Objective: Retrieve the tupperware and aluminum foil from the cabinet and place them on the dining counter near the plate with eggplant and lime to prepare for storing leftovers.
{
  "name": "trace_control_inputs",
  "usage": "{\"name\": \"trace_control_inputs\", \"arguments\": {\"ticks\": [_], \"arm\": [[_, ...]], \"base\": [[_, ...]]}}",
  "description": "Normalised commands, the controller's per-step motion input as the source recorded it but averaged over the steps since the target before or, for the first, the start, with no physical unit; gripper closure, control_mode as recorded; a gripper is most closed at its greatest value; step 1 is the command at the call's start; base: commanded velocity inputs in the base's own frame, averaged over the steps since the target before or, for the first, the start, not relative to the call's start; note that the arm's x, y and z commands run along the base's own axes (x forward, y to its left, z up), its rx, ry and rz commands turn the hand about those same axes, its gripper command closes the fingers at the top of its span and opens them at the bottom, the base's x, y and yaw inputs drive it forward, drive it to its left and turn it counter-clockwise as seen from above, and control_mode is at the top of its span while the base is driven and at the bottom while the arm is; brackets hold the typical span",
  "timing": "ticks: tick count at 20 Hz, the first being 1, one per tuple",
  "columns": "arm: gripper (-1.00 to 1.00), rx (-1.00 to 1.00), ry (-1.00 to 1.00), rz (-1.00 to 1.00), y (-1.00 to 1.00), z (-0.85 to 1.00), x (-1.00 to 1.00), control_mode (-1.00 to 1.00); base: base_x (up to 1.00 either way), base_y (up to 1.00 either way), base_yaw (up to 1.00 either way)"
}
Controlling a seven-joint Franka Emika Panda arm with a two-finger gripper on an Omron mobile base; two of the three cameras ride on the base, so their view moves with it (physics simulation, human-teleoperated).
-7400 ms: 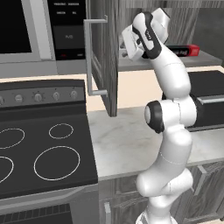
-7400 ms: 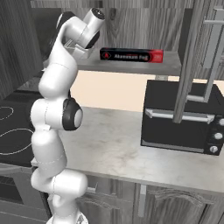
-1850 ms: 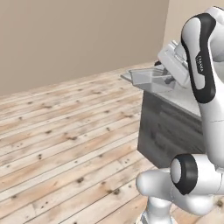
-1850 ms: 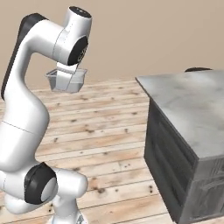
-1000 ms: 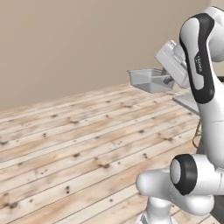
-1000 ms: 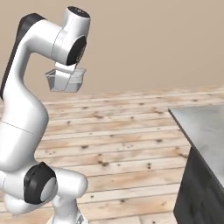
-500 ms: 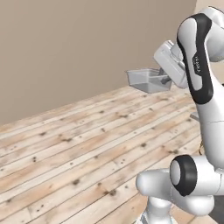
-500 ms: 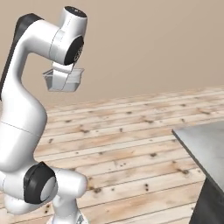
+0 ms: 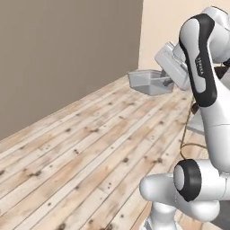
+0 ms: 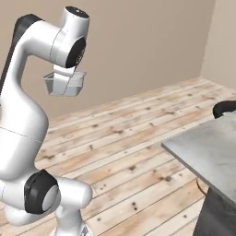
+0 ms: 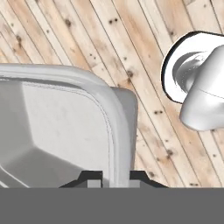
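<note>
My gripper [image 11: 114,178] is shut on the rim of the tupperware [image 11: 57,131], a translucent pale grey container. The arm carries it high above the wooden floor. In the left base view the tupperware [image 9: 150,82] juts left from the gripper [image 9: 168,83]. From the right base camera it [image 10: 64,85] hangs under the hand, with the gripper [image 10: 65,75] at its top edge. A corner of the dining counter [image 10: 207,150], grey stone, shows at the lower right. The aluminum foil, cabinet, plate, eggplant and lime are out of view.
A black round stool [image 10: 225,109] stands beyond the counter's far edge. Light wooden floor [image 9: 90,152] spreads between me and a brown wall [image 9: 63,54]. A beige wall [image 9: 166,27] meets it at a corner.
The whole picture has shifted in both base views, so the camera has moved: a wall corner and the stool have come into view. The tupperware stays gripped in the same pose.
</note>
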Motion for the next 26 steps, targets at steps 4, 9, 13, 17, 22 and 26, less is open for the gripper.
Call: {"name": "trace_control_inputs", "arguments": {"ticks": [4,9,13,17,22,26], "arm": [[1.00,0.00,0.00,0.00,0.00,0.00,0.00,1.00],[1.00,0.00,0.00,0.00,0.00,0.00,0.00,1.00],[1.00,0.00,0.00,0.00,0.00,0.00,0.00,1.00],[1.00,0.00,0.00,0.00,0.00,0.00,0.00,1.00],[1.00,0.00,0.00,0.00,0.00,0.00,0.00,1.00],[1.00,0.00,0.00,0.00,0.00,0.00,0.00,1.00]], "base": [[0.60,0.29,-0.58],[0.65,0.63,-0.54],[0.85,0.92,-0.46],[0.99,0.83,-0.43],[1.00,0.76,-0.43],[1.00,0.74,-0.43]]}}
